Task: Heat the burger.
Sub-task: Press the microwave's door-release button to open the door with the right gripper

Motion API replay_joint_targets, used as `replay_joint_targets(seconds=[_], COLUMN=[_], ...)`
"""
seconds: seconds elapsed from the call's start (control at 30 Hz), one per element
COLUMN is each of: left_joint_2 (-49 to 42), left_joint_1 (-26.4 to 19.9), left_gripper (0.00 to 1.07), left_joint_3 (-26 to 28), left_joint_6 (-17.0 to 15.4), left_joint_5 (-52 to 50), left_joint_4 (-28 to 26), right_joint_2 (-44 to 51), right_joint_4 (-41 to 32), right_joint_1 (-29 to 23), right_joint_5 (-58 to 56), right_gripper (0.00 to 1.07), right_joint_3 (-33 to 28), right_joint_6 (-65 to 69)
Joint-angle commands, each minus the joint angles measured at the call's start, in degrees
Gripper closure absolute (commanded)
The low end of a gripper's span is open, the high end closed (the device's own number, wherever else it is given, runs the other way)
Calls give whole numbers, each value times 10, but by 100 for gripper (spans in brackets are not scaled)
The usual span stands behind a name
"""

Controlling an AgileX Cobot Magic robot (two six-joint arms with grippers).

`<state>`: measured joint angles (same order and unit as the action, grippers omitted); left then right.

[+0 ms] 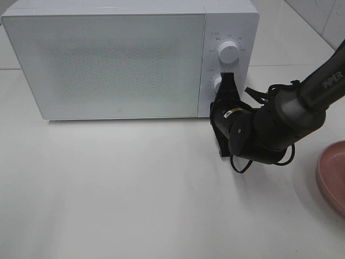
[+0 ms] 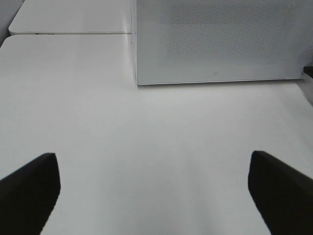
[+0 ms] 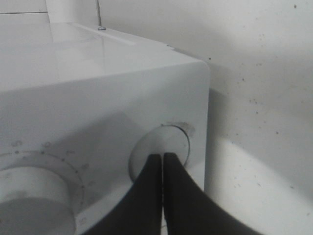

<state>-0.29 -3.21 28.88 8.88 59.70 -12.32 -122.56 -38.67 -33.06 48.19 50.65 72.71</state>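
Step in hand, judged: setting the heat. The microwave sits at 11 o'clock in the high view, and its door is closed.

Right gripper: jaws fully closed and holding nothing. The paired tips rest against the face of the lower knob. In the high view this gripper is at 2 o'clock, just under the upper knob, which it does not touch.

Left gripper: jaws spread wide and empty, hanging over the bare table with the microwave at its 12 o'clock. It looks idle.

Burger: not visible in any view. The door panel is frosted and shows nothing behind it. The visible part of the pink plate, at 4 o'clock on the frame edge, is bare. My judgement is that the burger is inside the microwave, but I cannot confirm this. Its look cannot be recorded here.

Next move, judged: the lower knob has to be turned or pressed to start heating. Closed tips on a smooth knob face give poor purchase. A turn would likely need the jaws opened to straddle the knob, followed by a wrist roll. A press needs a straight push along the knob axis.

Risk: the tips may skid off the knob onto the panel.
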Motion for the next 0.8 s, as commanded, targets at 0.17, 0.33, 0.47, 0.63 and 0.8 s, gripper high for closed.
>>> replay_joint_targets(seconds=[0.17,0.33,0.47,0.63,0.8], left_joint_2=[-11,-11,-11,-11,-11], left_joint_1=[3,3,3,3,3], left_gripper=[7,7,7,7,7], left_joint_3=[0,0,0,0,0], left_joint_6=[-2,-2,-2,-2,-2], left_joint_5=[-2,-2,-2,-2,-2], left_joint_4=[-2,-2,-2,-2,-2], right_joint_2=[2,2,2,1,-9], right_joint_4=[-5,-8,-10,-10,-10], right_joint_1=[11,11,11,11,11], right_joint_5=[16,36,53,60,87], right_gripper=[107,107,107,107,107], right_joint_3=[13,13,17,35,57], right_joint_6=[-25,-19,-17,-21,-21])
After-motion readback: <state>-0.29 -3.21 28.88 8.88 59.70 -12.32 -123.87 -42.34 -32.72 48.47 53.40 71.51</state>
